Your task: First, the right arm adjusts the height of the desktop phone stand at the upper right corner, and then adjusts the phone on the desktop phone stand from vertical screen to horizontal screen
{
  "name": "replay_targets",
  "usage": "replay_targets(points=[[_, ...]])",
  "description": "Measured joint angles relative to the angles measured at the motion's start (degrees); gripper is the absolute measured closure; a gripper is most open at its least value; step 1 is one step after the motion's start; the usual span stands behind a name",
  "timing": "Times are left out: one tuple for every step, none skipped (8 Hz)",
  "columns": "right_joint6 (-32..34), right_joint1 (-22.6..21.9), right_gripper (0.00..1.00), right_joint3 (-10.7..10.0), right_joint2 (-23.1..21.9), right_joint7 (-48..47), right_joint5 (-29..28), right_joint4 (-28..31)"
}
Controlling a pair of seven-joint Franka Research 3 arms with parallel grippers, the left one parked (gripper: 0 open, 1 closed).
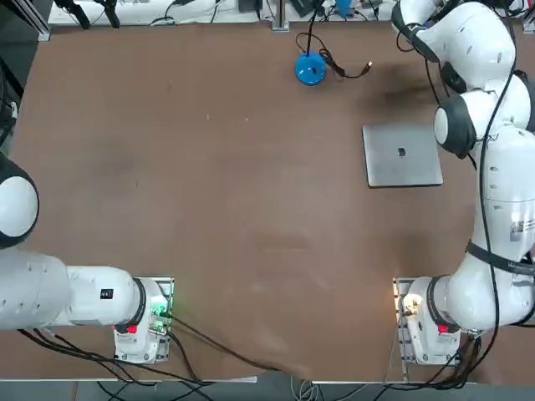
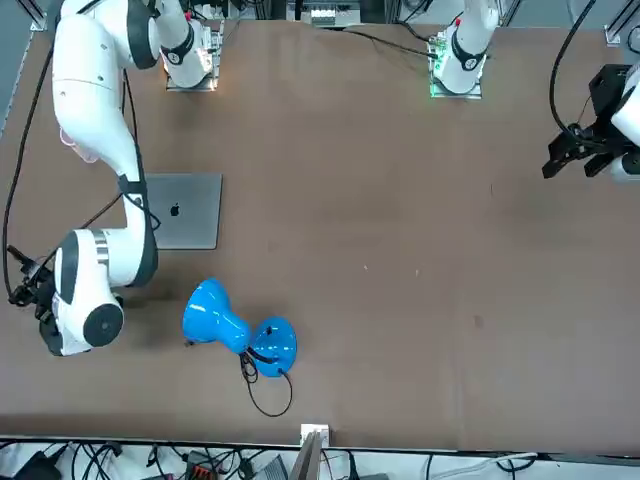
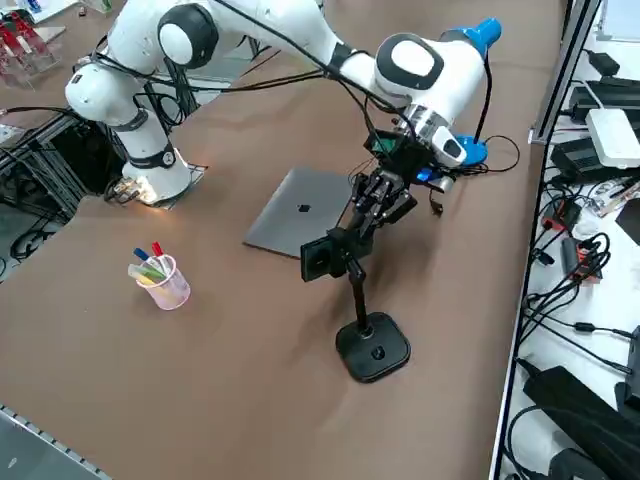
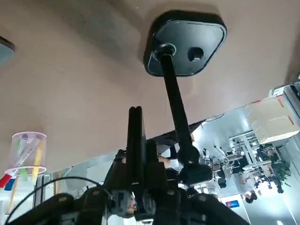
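The right gripper [image 3: 372, 212] is clamped on the stand [image 3: 366, 320] just behind its holder plate, above the stand's base, apparently steadying it to set the height.

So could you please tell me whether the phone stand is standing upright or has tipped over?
Upright. The desktop phone stand has its base flat on the table and its slim arm rising, with the right pincer shut at its top.

A brown table [image 3: 200, 350] carries a closed silver laptop [image 3: 300, 212]. Just beside the laptop, toward the table's edge, stands the desktop phone stand [image 3: 372, 347] on its black base. Beyond the laptop sits a blue round base [image 1: 310, 69]; a clear cup of pens [image 3: 160, 277] stands near the laptop's other side.
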State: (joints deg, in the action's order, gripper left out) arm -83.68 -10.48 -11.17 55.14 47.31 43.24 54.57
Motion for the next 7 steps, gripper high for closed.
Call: replay_targets(points=[[0.2,0.0,0.82,0.0,-0.1,0.3,0.0,0.0],[0.4,0.0,0.82,0.0,-0.2,0.3,0.0,0.0],[0.4,0.0,0.82,0.0,-0.4,0.5,0.0,0.0],[0.5,0.0,0.82,0.0,-0.5,0.8,-0.1,0.0],[0.6,0.1,0.82,0.0,-0.6,0.9,-0.2,0.0],[0.6,0.1,0.82,0.0,-0.7,1.0,-0.2,0.0],[0.7,0.1,0.82,0.0,-0.8,1.0,-0.2,0.0]])
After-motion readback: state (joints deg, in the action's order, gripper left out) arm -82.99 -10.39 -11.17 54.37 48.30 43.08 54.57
